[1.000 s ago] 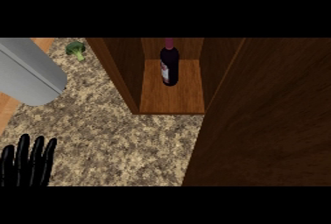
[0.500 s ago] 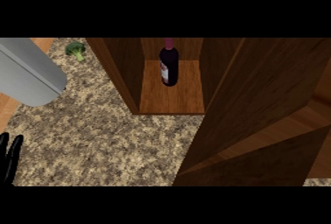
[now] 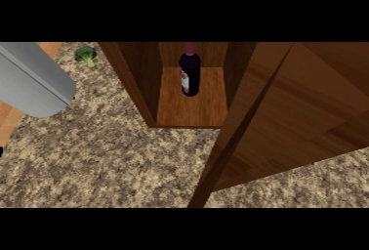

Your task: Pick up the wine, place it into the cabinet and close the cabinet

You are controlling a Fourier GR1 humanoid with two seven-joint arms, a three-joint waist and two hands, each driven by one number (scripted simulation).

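Wine bottle (image 3: 190, 74) standing upright on the cabinet (image 3: 190, 108) shelf, cabinet door (image 3: 288, 117) hanging part-open at right, broccoli (image 3: 86, 54) lying on the table (image 3: 101, 161), no fingers showing, their state untellable.

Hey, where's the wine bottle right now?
In the head view, the wine bottle stands upright inside the open cabinet, top centre, left of the cabinet door.

broccoli (image 3: 86, 55), speckled counter (image 3: 108, 166)

No readable text or labels
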